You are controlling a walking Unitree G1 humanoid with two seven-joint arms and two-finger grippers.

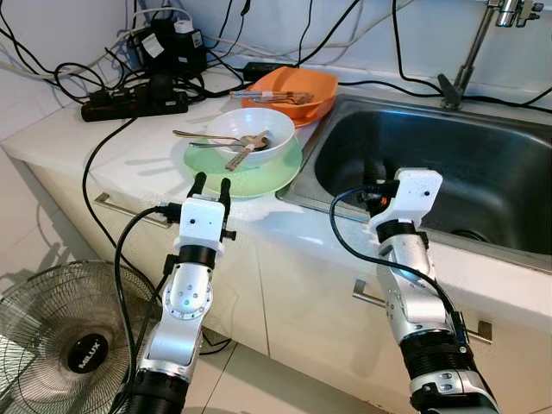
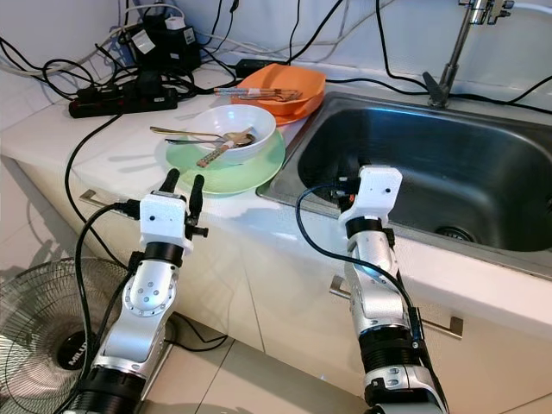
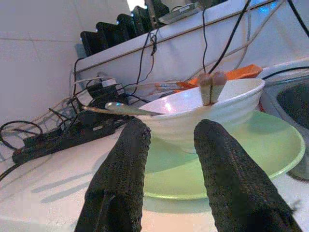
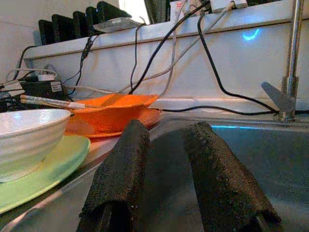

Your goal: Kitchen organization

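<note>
A white bowl (image 1: pixel 251 134) was seen resting on a pale green plate (image 1: pixel 259 177) on the white counter (image 1: pixel 103 142), close to the left rim of the steel sink (image 1: pixel 483 172). Several pieces of cutlery (image 1: pixel 226 141) were laid loosely in the bowl, with handles projecting over its rim towards the robot's left. Behind the stack, an orange dish (image 1: pixel 297 93) holding chopsticks (image 1: pixel 272 97) was set on the counter, just beside the sink's back corner.

The left gripper (image 1: pixel 212 184) was held just short of the plate's near edge, its fingers (image 3: pixel 120 179) spread apart and nothing pinched between them. The right gripper (image 4: pixel 164 159) was held over the sink's front edge, its fingers (image 4: pixel 123 169) likewise parted and empty, pointed into the basin.

The main risk was judged to lie in the stack itself: were the plate lifted or pushed by its edge, the bowl could be slid off and the loose cutlery tipped out, either onto the counter or into the sink. A grasp on the bowl's rim could be fouled by the projecting handles. The plate's nearness to the sink edge meant a small nudge could send it over. A power strip (image 1: pixel 134 102) and tangled cables (image 1: pixel 103 60) were lying well behind on the counter, so anything wet carried that way would be hazardous. A fan (image 1: pixel 73 336) stood on the floor below the left arm.
</note>
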